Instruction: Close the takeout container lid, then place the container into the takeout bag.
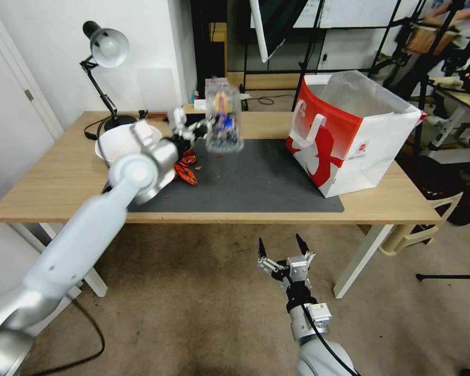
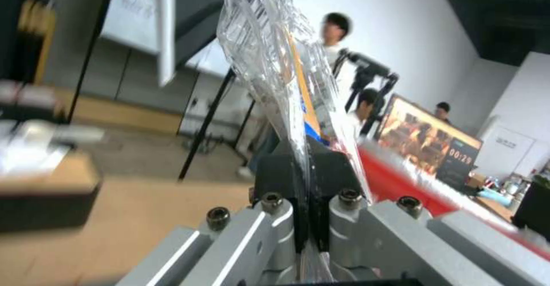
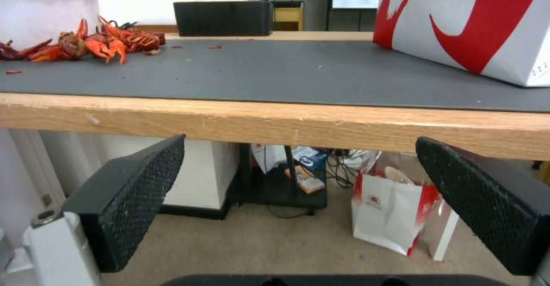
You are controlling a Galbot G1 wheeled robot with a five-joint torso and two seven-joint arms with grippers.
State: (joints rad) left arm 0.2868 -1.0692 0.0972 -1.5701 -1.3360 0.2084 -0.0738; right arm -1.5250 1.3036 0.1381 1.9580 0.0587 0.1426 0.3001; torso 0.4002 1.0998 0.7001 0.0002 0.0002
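The left gripper [image 1: 196,133] was clenched on the takeout container [image 1: 223,117], pinching its edge so it hung clear above the mat [image 1: 256,177], apart from the takeout bag [image 1: 350,130] standing open-topped to the right. The right gripper [image 1: 281,249] waited below the table [image 1: 62,172] edge, fingers spread and empty, leaving the carry to one arm.

Crayfish [image 1: 185,168] beside white bowl [image 1: 109,143]

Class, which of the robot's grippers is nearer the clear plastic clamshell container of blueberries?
Left. The left gripper grips the clear plastic clamshell container above the table; the right gripper hangs open below the table edge.
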